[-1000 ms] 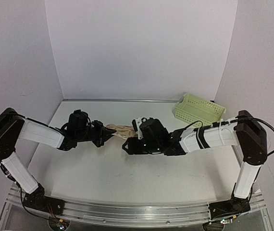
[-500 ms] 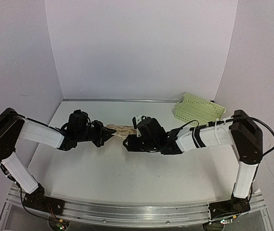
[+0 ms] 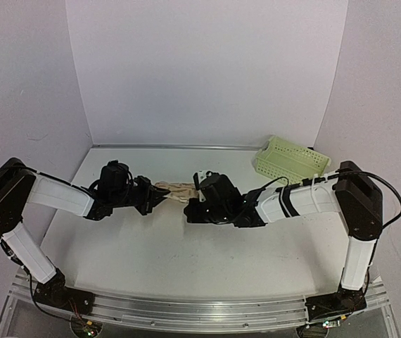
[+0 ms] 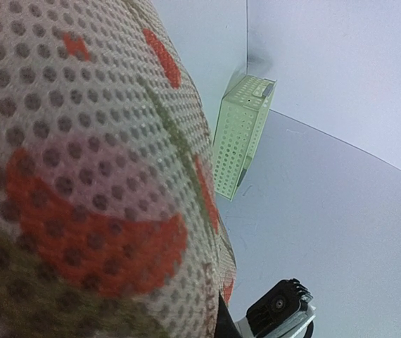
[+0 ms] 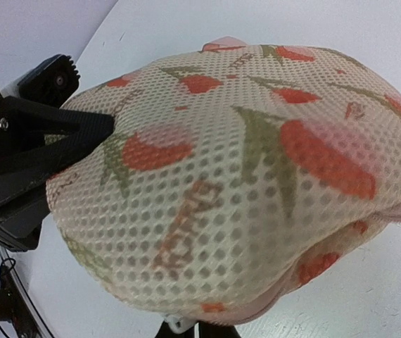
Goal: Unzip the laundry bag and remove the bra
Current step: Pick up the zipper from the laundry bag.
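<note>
The laundry bag (image 3: 175,190), beige mesh with orange-red leaf prints, hangs just above the table between my two grippers. My left gripper (image 3: 157,197) is shut on its left end; in the right wrist view its black fingers (image 5: 81,130) pinch the mesh. The bag (image 4: 81,176) fills the left half of the left wrist view. My right gripper (image 3: 192,205) is at the bag's right end. Its dark fingertips (image 5: 218,331) stand close together under the pinkish zip rim (image 5: 341,285), at the small white zip pull (image 5: 176,325). The bra is hidden.
A pale-green plastic basket (image 3: 291,160) lies at the back right, near the right wall, and shows on its side in the left wrist view (image 4: 243,137). The white table (image 3: 186,260) spreads in front of the bag. The right arm's wrist (image 4: 278,310) sits close by.
My right arm has slid a little left and back toward the bag, and its jaws have come together at the zip pull. The left arm and the bag have stayed put.
</note>
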